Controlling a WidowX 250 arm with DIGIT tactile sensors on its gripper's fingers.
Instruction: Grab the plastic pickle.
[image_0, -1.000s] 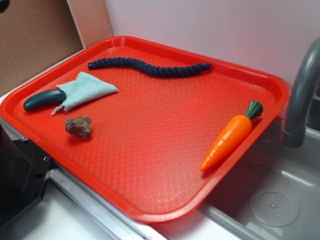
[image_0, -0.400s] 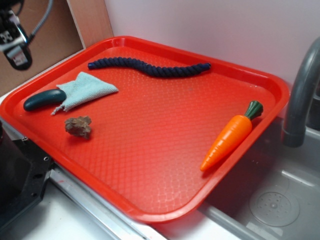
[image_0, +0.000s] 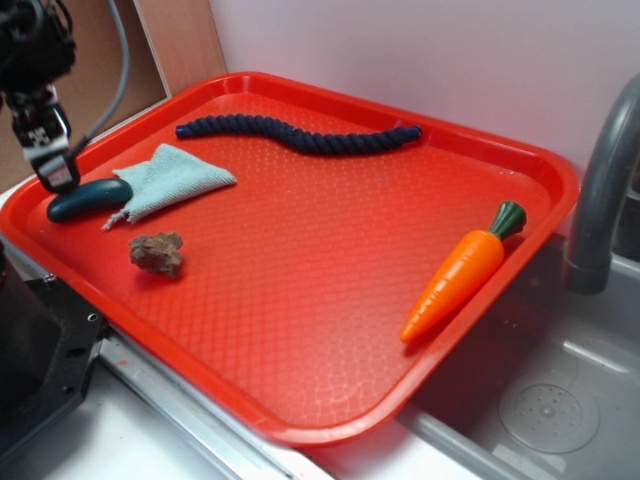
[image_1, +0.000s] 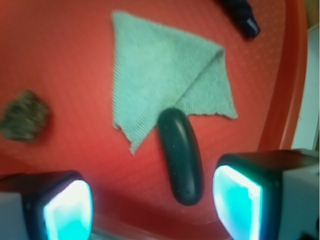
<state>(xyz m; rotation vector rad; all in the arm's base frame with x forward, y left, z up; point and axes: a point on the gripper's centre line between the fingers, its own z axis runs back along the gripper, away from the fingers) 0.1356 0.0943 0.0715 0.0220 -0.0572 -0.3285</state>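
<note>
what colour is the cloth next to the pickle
Pale mint green, a folded cloth with one corner touching the dark pickle. Clearest in the wrist view.

No readable text, label, brand, number or sign shows in either view.

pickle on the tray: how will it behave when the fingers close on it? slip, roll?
The plastic pickle looks smooth and glossy, so it may slip between the pads. Its rounded oblong shape probably rolls sideways if nudged off-centre. It looks rigid, unlike the cloth its far end overlaps, which might drag along slightly. The gripper is open above it.
</note>
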